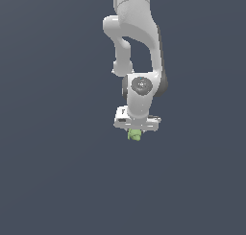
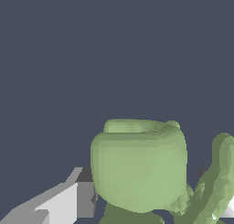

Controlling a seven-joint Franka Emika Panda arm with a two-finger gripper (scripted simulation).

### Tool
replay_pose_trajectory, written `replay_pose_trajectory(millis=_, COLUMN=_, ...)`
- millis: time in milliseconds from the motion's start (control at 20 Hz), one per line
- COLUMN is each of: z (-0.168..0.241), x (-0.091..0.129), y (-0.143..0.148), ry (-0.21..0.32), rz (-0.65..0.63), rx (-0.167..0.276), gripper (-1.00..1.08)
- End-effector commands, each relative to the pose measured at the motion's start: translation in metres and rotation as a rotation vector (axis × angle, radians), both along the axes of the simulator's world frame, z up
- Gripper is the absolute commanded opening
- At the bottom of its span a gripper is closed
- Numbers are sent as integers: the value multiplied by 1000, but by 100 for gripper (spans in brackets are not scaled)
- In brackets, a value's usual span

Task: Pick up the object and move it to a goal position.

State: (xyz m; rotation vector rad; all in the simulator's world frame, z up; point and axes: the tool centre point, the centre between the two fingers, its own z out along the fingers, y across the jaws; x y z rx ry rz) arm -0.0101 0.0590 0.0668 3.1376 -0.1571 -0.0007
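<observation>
Below the white arm (image 1: 137, 47), near the middle of the exterior view, the fingers (image 1: 135, 131) point straight down, and the object (image 1: 135, 135) sits directly under the white hand, much narrower than the hand's width. It is small, light green and lumpy. Around it lies only a flat, dark blue-grey surface (image 1: 53, 181). From this view the fingertips themselves are hidden by the hand's body and the green lump, so the contact cannot be read there.

Close up in the wrist view, the object (image 2: 139, 166) fills the lower middle as a rounded, blocky mass with a thinner curved limb off to one side. A grey and white finger (image 2: 68, 200) lies right against one flank of it, and a small pale piece of the other finger shows past the thin limb on the opposite side. The fingers are wide apart, holding the object between them. Whether the object rests on the surface or hangs clear of it cannot be told.
</observation>
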Motion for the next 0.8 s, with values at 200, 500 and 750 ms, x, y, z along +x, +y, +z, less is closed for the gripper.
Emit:
replay_pose_trajectory(millis=200, z=44, x=-13, y=16, ry=-1, rz=1, rx=-1, gripper=-100)
replay_pose_trajectory(millis=500, z=103, x=-31, y=37, ry=-1, rz=1, rx=-1, gripper=-100)
replay_pose_trajectory(millis=750, z=160, x=-47, y=57, ry=-1, rz=1, rx=-2, gripper=-100)
